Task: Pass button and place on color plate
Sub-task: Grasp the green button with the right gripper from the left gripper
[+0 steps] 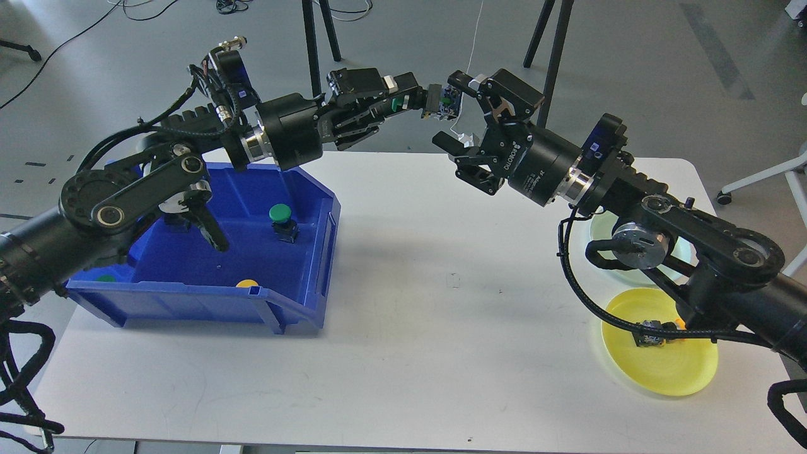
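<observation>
My left gripper (408, 101) is shut on a green-capped button (446, 103) and holds it out high above the table's far edge, its dark contact block pointing right. My right gripper (452, 112) is open, with one finger above and one below that block; I cannot tell whether they touch it. A pale green plate (687, 260) lies at the right, mostly hidden behind my right arm. In front of it a yellow plate (662, 375) holds a yellow-capped button (654, 333).
A blue bin (315, 252) stands at the left under my left arm. It holds a green button (280, 217), a yellow cap (247, 284) and a green cap (105, 278). Black stand legs (551, 69) stand behind the table.
</observation>
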Available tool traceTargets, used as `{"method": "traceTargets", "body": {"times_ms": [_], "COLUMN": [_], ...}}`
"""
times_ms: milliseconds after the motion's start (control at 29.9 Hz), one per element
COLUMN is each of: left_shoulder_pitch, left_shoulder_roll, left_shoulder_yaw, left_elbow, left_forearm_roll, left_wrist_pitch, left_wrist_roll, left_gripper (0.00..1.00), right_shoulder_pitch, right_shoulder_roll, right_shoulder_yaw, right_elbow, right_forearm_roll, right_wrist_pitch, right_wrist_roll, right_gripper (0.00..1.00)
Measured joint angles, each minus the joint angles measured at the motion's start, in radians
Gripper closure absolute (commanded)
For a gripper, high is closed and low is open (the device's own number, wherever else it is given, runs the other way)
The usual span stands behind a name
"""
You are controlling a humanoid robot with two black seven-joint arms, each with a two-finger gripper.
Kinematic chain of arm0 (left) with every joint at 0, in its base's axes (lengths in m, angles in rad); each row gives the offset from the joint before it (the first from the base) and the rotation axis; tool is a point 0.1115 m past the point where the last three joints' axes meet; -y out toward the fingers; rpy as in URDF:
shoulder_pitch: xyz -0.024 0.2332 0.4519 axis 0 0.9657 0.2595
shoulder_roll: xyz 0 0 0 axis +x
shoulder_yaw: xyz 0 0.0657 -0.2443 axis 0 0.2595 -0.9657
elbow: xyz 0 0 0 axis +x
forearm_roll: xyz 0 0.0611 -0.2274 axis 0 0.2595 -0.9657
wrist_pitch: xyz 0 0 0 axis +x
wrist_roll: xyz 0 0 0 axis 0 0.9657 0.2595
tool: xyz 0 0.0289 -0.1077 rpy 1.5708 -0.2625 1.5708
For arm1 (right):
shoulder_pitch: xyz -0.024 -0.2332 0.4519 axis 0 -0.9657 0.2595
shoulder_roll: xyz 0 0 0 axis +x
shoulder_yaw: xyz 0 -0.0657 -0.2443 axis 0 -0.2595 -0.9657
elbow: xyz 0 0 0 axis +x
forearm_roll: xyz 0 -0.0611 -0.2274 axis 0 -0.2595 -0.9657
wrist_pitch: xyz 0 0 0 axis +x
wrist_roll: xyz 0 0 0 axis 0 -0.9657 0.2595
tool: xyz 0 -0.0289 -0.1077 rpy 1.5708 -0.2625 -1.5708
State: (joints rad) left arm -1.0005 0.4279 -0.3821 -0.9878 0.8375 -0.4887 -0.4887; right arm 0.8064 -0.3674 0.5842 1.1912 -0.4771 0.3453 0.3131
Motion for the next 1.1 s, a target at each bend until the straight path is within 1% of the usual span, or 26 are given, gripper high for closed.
{"method": "traceTargets", "body": {"times_ms": [67, 167, 301, 401, 502, 635, 669, 870, 903, 936, 970, 1003, 1037, 1070, 1104], "left_shoulder_pitch": [0.0, 0.0, 0.0, 0.0, 0.0, 0.0, 0.0, -0.001, -0.001, -0.001, -0.001, -0.001, -0.001, -0.001, -0.001], "left_shoulder_roll": [0.0, -0.001, -0.003, -0.004, -0.005, -0.007, -0.007, -0.007, -0.007, -0.007, -0.007, -0.007, -0.007, -0.007, -0.007], "left_shoulder_yaw": [0.0, 0.0, 0.0, 0.0, 0.0, -0.001, -0.002, -0.003, -0.003, -0.003, -0.003, -0.003, -0.003, -0.004, -0.005], "left_elbow": [0.0, 0.002, 0.006, 0.006, 0.007, 0.018, 0.02, 0.026, 0.026, 0.026, 0.026, 0.026, 0.026, 0.026, 0.026], "left_forearm_roll": [0.0, 0.0, 0.0, 0.0, 0.0, -0.001, 0.0, 0.002, 0.002, 0.002, 0.002, 0.002, 0.002, 0.001, -0.002], "left_wrist_pitch": [0.0, 0.0, 0.0, 0.0, 0.0, 0.0, 0.0, 0.0, 0.0, 0.0, 0.0, 0.0, 0.0, 0.0, 0.0], "left_wrist_roll": [0.0, 0.0, 0.0, 0.0, 0.0, -0.001, -0.001, -0.001, -0.001, -0.001, -0.001, -0.001, -0.001, 0.0, 0.0], "left_gripper": [0.93, 0.92, 0.92, 0.92, 0.92, 0.92, 0.92, 0.91, 0.88, 0.8, 0.62, 0.36, 0.33, 0.32, 0.29], "right_shoulder_pitch": [0.007, 0.01, 0.011, 0.011, 0.011, 0.01, 0.01, 0.01, 0.01, 0.01, 0.01, 0.01, 0.01, 0.01, 0.01], "right_shoulder_roll": [0.004, 0.013, 0.016, 0.016, 0.015, 0.012, 0.012, 0.013, 0.013, 0.013, 0.013, 0.013, 0.013, 0.013, 0.012], "right_shoulder_yaw": [0.0, -0.003, -0.004, -0.005, -0.007, -0.009, -0.009, -0.009, -0.009, -0.009, -0.009, -0.009, -0.009, -0.009, -0.009], "right_elbow": [-0.002, -0.006, -0.007, -0.007, -0.006, -0.006, -0.006, -0.006, -0.006, -0.006, -0.007, -0.007, -0.007, -0.007, -0.007], "right_forearm_roll": [0.0, 0.0, 0.0, 0.0, -0.001, -0.002, -0.002, -0.002, -0.002, -0.002, -0.002, -0.003, -0.003, -0.003, -0.003], "right_wrist_pitch": [-0.006, -0.009, -0.01, -0.01, -0.01, -0.007, -0.006, -0.006, -0.006, -0.006, -0.006, -0.006, -0.006, -0.006, -0.006], "right_wrist_roll": [0.006, 0.01, 0.011, 0.011, 0.011, 0.011, 0.011, 0.01, 0.01, 0.01, 0.01, 0.01, 0.01, 0.01, 0.01], "right_gripper": [0.07, 0.18, 0.44, 0.56, 0.63, 0.77, 0.8, 0.87, 0.89, 0.9, 0.92, 0.94, 0.97, 0.98, 0.99]}}
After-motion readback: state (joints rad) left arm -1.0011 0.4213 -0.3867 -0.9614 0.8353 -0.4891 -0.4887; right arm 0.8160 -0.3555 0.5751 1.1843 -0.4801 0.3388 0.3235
